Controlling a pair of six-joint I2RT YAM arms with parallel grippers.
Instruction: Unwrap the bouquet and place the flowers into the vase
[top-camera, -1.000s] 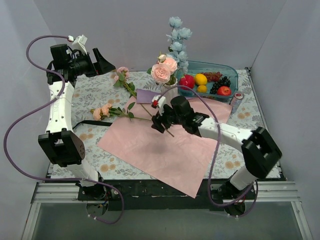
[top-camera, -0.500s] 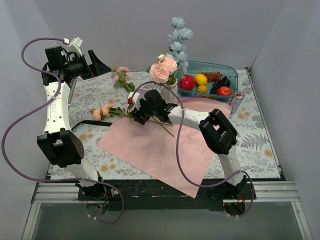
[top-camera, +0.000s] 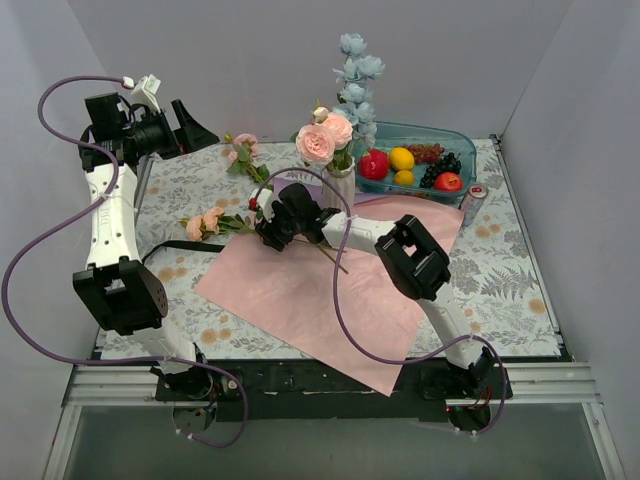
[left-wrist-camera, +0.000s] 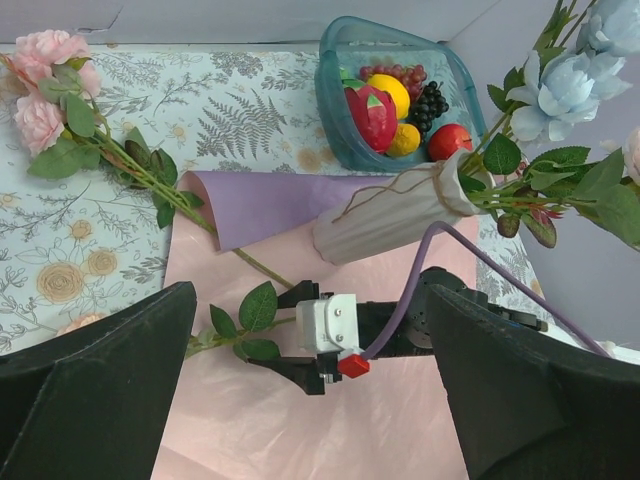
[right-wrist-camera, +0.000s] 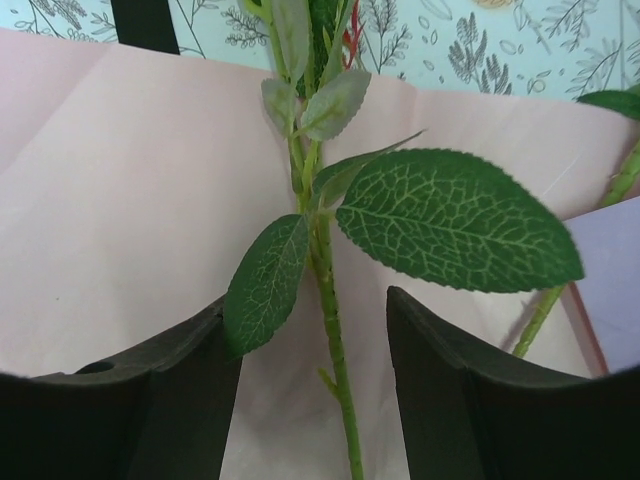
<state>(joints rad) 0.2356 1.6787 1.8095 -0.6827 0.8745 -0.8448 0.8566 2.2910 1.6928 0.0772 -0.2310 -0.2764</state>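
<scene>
1. Black fingers of the right gripper (right-wrist-camera: 310, 300) stand apart, one on each side of a thin green stem (right-wrist-camera: 335, 370). They do not touch it. I think they sit this way so they can pinch the stem next.
2. The stem lies flat on the pink paper (top-camera: 320, 300). Its peach flower (top-camera: 205, 222) rests past the paper's edge, on the flowery cloth (top-camera: 520, 270).
3. One more loose pink flower (top-camera: 240, 150) lies farther back. Its stem runs toward the purple paper (top-camera: 290, 190).
4. The white vase (top-camera: 341, 183) stands near the right gripper, at the back of the paper. Pink roses (top-camera: 322, 140) and blue blooms (top-camera: 357, 75) stand in it already.
5. The left gripper (top-camera: 190, 120) is wide open and holds nothing. It hangs high at the back left, well apart from the flowers, maybe to keep out of the way.
6. The paper is spread flat and the black ribbon (top-camera: 180, 245) lies loose, so the unwrapping looks done. Two flowers are left to go in.
7. The fruit bowl (top-camera: 470, 140) sits just beside the vase, so a long stem could bump it.
</scene>
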